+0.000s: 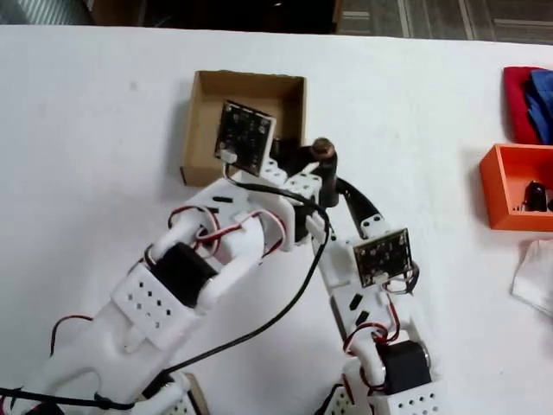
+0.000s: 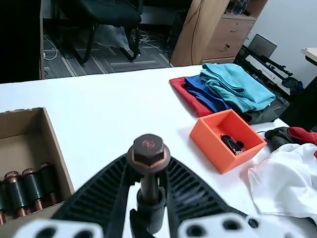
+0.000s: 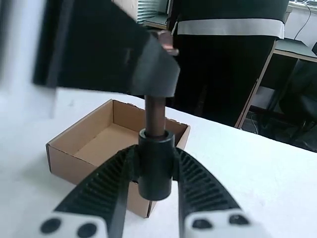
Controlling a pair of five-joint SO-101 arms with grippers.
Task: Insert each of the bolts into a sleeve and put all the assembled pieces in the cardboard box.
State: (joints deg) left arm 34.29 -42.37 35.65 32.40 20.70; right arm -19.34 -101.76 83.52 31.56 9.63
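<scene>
Right gripper (image 3: 156, 157) pinches black sleeve (image 3: 156, 171) with coppery hex-headed bolt (image 2: 148, 150) standing inside.

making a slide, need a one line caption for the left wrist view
Left gripper shut on a bolt entering a sleeve, beside the cardboard box holding assembled pieces

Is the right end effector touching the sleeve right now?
Touching. In the right wrist view the right end effector presses against both sides of the sleeve, no gap, with the bolt entering its top.
</scene>
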